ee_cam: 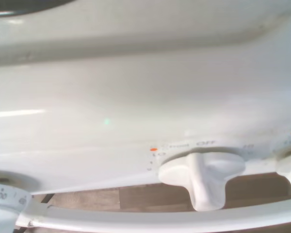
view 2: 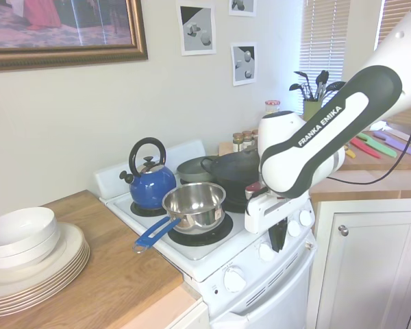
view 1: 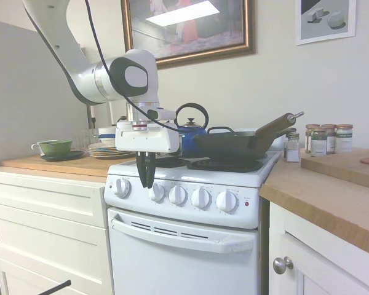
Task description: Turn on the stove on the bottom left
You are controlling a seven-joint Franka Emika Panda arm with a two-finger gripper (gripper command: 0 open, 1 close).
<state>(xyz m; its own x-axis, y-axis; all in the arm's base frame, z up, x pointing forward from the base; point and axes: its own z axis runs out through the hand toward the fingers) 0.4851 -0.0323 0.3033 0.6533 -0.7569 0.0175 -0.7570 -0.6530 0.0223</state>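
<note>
The stove (view 1: 190, 258) is a narrow white range with five round white knobs in a row and a small red light (view 1: 246, 203). My gripper (view 1: 146, 177) hangs fingers-down in front of the control panel, between the leftmost knob (view 1: 122, 187) and the second knob (view 1: 157, 192). Its dark fingers look closed together with nothing between them. From the other side, the gripper (view 2: 277, 234) sits against the stove front (view 2: 260, 288) by the knobs. The wrist view shows one knob (ee_cam: 203, 177) close up under "OFF" print, and a numbered dial (ee_cam: 5, 194) nearby.
On the burners stand a blue kettle (view 1: 190, 132), a black pan (view 1: 234, 144) and a steel saucepan (view 2: 194, 205) with a blue handle. Stacked plates (view 1: 107, 149) and a green cup (view 1: 54, 146) sit on the left counter, spice jars (view 1: 326, 138) on the right. The oven handle (view 1: 181, 233) juts out below the knobs.
</note>
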